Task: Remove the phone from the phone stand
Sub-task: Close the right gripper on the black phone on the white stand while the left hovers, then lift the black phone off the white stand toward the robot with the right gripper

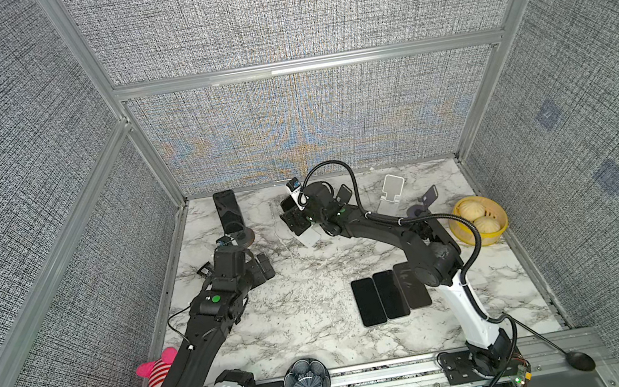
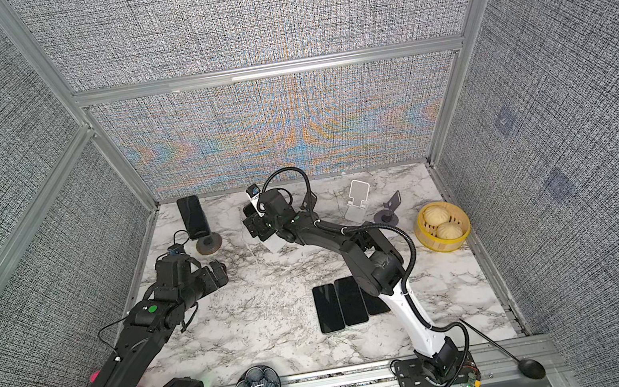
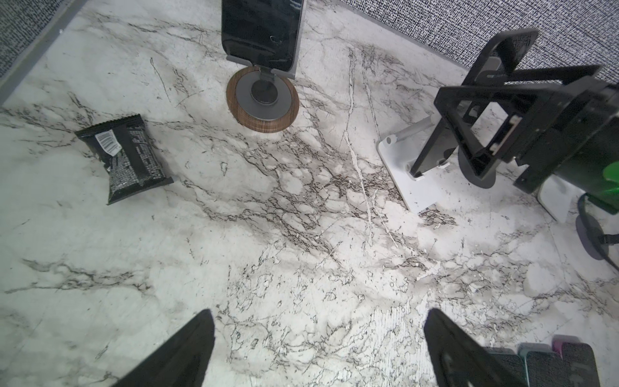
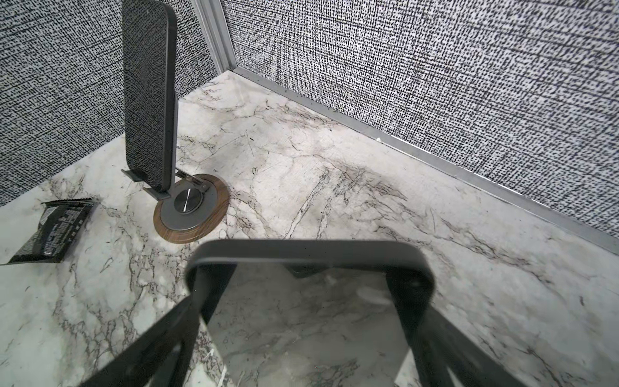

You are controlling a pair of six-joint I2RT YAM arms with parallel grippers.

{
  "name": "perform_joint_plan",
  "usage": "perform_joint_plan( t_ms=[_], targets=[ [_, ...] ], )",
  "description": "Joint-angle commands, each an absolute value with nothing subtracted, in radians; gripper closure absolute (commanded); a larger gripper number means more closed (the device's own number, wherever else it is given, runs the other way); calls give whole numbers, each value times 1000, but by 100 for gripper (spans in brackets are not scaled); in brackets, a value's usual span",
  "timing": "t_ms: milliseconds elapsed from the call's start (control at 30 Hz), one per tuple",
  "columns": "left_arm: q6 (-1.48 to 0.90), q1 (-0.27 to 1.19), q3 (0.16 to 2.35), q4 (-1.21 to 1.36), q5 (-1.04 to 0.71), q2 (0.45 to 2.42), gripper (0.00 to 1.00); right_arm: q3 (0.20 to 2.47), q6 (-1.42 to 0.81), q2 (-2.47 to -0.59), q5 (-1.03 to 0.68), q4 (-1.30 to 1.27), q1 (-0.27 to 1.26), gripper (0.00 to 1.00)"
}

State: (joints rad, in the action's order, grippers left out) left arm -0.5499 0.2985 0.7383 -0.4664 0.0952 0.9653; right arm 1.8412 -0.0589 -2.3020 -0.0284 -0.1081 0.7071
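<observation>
Marble table (image 1: 313, 278) ran wall to wall, with both arms out over it. The left arm (image 1: 196, 338) reached toward the back-left corner. Its left gripper (image 3: 320, 311) hung above bare marble, jaws spread wide and nothing between them. The right arm (image 1: 413, 245) stretched to the middle of the back edge. Three dark handsets (image 1: 391, 295) lay flat side by side near its base. Up at the business end, the right gripper (image 4: 310, 288) had its jaws parted to either side of the phone (image 4: 304, 315), which leaned in the white phone stand (image 3: 412, 187). Whether the pads touched its edges, I couldn't tell. Off to the left, a second phone (image 1: 227, 211) stood propped in a wood-ringed stand (image 3: 263, 100), and a small black snack packet (image 3: 124, 157) lay flat nearby.
</observation>
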Motion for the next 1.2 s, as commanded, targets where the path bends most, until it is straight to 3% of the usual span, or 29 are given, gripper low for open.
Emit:
perform_joint_plan(
  t_ms=[0, 533, 1167],
  targets=[
    [-545, 298, 736, -457, 94, 962, 2, 1847, -69, -2303, -47, -113, 705, 8],
    [-552, 298, 735, -452, 87, 955, 2, 1848, -81, -2300, -52, -123, 700, 28],
    [-549, 298, 819, -555, 129, 950, 2, 1810, -174, -2198, -36, -81, 701, 35]
  ],
)
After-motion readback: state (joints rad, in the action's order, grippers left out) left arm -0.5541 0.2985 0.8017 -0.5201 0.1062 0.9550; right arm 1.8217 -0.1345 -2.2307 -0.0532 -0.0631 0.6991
